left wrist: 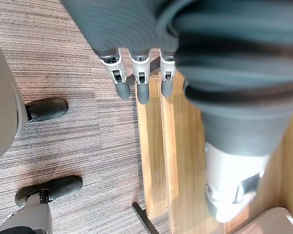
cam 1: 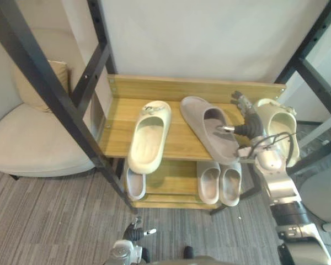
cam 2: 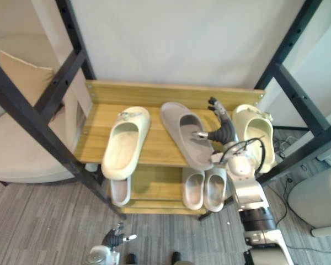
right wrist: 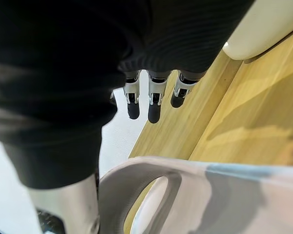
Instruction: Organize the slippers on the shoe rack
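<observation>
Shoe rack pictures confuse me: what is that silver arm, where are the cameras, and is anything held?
It belongs to a humanoid robot tidying slippers. The two wide pictures come from cameras in its head, looking down at the shoe rack. The close-ups come from cameras on its wrists. On the top shelf lie a left cream slipper, a grey slipper and a right cream slipper; small pale slippers sit below. The right robot hand reaches beside the grey slipper, fingers straight, apparently holding nothing. The left robot hand hangs low over the carpet, also open.
</observation>
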